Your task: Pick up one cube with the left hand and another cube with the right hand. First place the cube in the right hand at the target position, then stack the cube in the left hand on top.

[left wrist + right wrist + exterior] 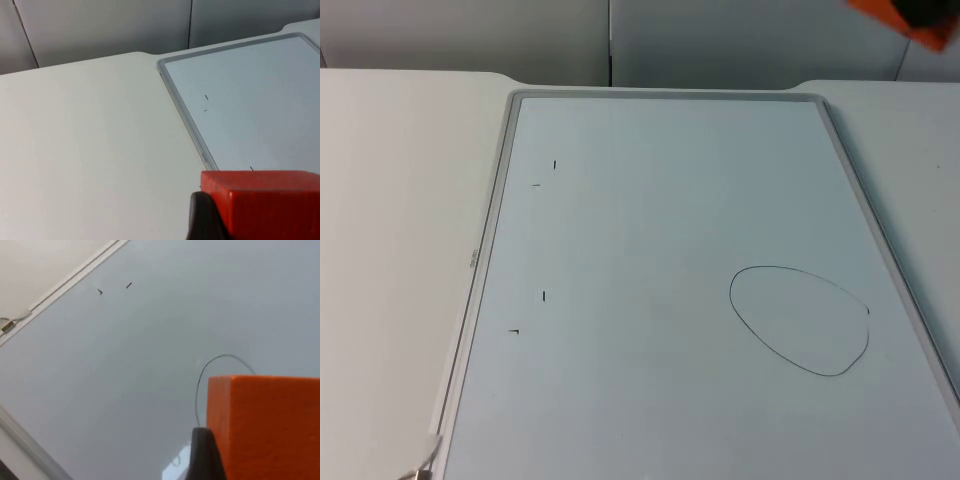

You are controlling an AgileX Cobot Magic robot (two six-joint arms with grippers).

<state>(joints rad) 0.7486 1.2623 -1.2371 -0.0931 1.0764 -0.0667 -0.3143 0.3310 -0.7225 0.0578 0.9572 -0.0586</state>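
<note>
My left gripper is shut on a red cube, held above the white table just left of the whiteboard; one black fingertip presses the cube's side. An orange cube sits in my right gripper, which is shut on it, with a black fingertip against its side. That cube hangs high at the far right corner in the top view. A hand-drawn oval marks a spot on the right half of the whiteboard, and part of its outline lies beyond the orange cube.
The whiteboard has a grey frame and a few small black tick marks. A small metal clip lies by its near left corner. White table flanks the board, and a grey partition wall stands behind.
</note>
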